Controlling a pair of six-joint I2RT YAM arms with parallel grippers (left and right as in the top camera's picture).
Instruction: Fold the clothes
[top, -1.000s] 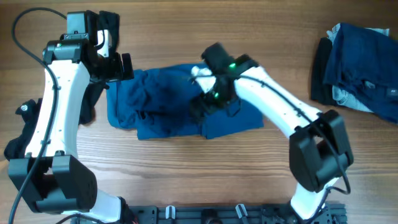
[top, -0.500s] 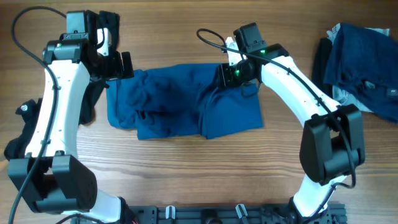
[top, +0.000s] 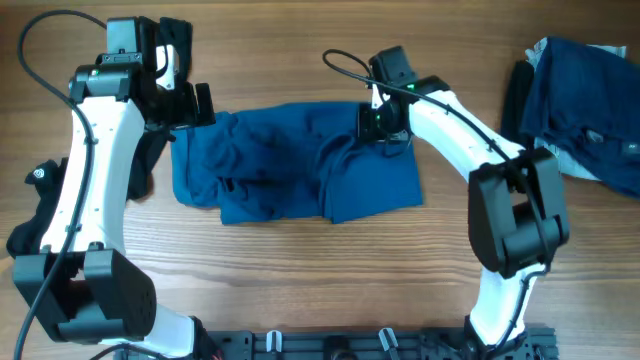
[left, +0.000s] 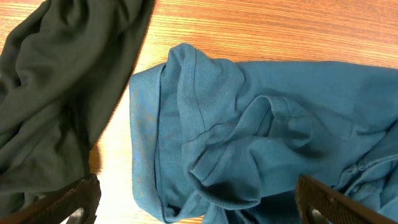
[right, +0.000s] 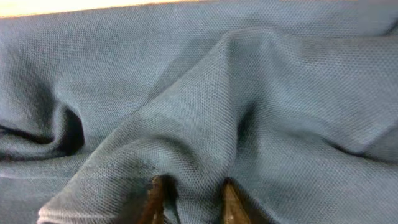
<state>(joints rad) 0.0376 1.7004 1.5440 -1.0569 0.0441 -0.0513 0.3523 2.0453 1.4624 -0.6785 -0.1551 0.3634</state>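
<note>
A crumpled medium-blue T-shirt (top: 280, 170) lies in the middle of the wooden table. My right gripper (top: 385, 125) is down on the shirt's far right edge. In the right wrist view its fingertips (right: 155, 200) pinch a raised ridge of the blue T-shirt (right: 205, 124). My left gripper (top: 185, 100) hovers open over the shirt's far left corner. In the left wrist view the left gripper (left: 199, 205) has its jaws wide apart, with the bunched blue T-shirt (left: 249, 130) below them and a black garment (left: 56, 93) to the left.
A pile of navy, black and pale grey clothes (top: 580, 100) lies at the table's right edge. The black garment (top: 150, 165) lies partly under the left arm. Bare wooden table (top: 300, 270) runs along the front.
My right gripper moved from the middle of the shirt to its far right edge and closed on a ridge of fabric. The left arm has not moved.
</note>
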